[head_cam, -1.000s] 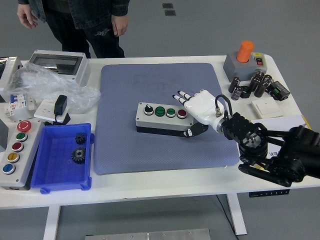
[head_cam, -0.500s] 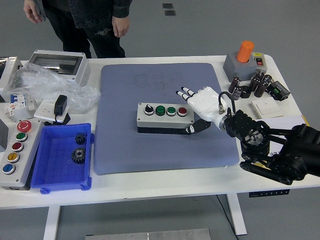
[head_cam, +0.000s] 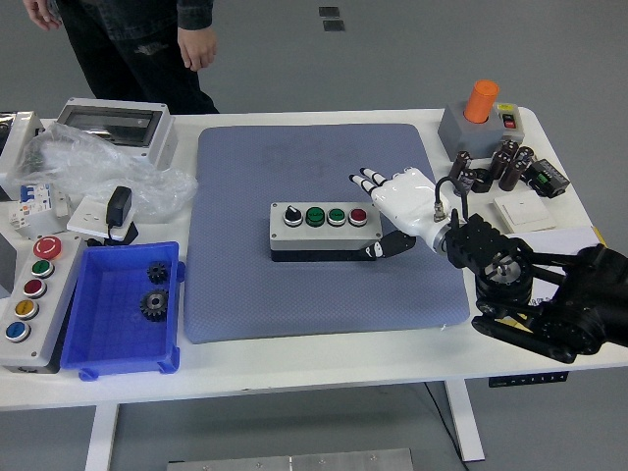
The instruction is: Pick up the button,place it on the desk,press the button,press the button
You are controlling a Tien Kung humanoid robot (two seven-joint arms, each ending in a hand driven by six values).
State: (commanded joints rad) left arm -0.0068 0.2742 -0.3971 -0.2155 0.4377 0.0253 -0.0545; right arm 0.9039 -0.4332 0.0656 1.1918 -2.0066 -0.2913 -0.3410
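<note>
A grey button box [head_cam: 324,228] with a black selector, two green buttons and a red button lies on the blue-grey mat [head_cam: 319,221], near the mat's middle. My right hand [head_cam: 385,208], white with black fingertips, sits just to the right of the box's red-button end. Its fingers are spread and hold nothing; the thumb [head_cam: 389,246] rests low beside the box's right end. The left arm is out of view.
A blue bin [head_cam: 123,312] with two gears and a five-button box [head_cam: 27,299] stand at the left. An orange-capped grey unit [head_cam: 476,123], capacitors [head_cam: 496,167] and switch plates are at the right. A person stands beyond the far left edge.
My right hand has drawn back slightly to the right and up, off the box's red-button end. The person at the far side has stepped to the left.
</note>
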